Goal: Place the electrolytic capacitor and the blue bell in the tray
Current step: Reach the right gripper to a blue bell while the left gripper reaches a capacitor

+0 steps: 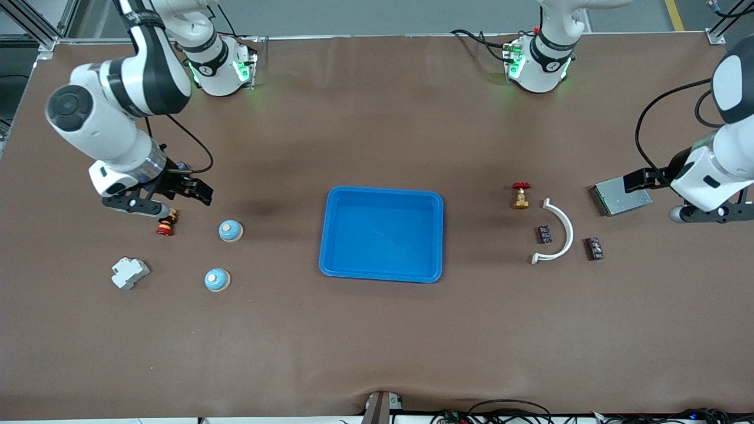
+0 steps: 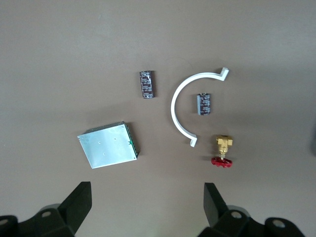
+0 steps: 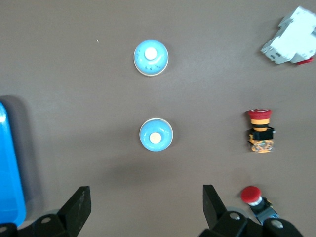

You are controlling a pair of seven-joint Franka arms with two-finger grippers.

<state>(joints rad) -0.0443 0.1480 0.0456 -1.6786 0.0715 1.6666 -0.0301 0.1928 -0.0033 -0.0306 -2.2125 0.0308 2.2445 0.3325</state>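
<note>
The blue tray (image 1: pixel 382 234) lies in the middle of the table, and its rim (image 3: pixel 9 163) shows in the right wrist view. Two blue bells (image 1: pixel 230 230) (image 1: pixel 217 280) stand toward the right arm's end; they are the bells (image 3: pixel 156 135) (image 3: pixel 151 57) in the right wrist view. Two dark electrolytic capacitors (image 1: pixel 545 234) (image 1: pixel 594 248) lie toward the left arm's end, one inside the white clip's curve (image 2: pixel 204 103) and one outside it (image 2: pixel 147 84). My right gripper (image 1: pixel 144 207) (image 3: pixel 147 192) hangs open and empty beside the bells. My left gripper (image 1: pixel 710 215) (image 2: pixel 147 192) hangs open and empty by the grey box.
A red emergency button (image 1: pixel 166 224) (image 3: pixel 260 131) and a white breaker (image 1: pixel 129 272) lie near the bells. A red-capped part (image 3: pixel 252 195) sits close to my right gripper. A curved white clip (image 1: pixel 559 232), a red-handled brass valve (image 1: pixel 521 194) and a flat grey metal box (image 1: pixel 621 197) lie around the capacitors.
</note>
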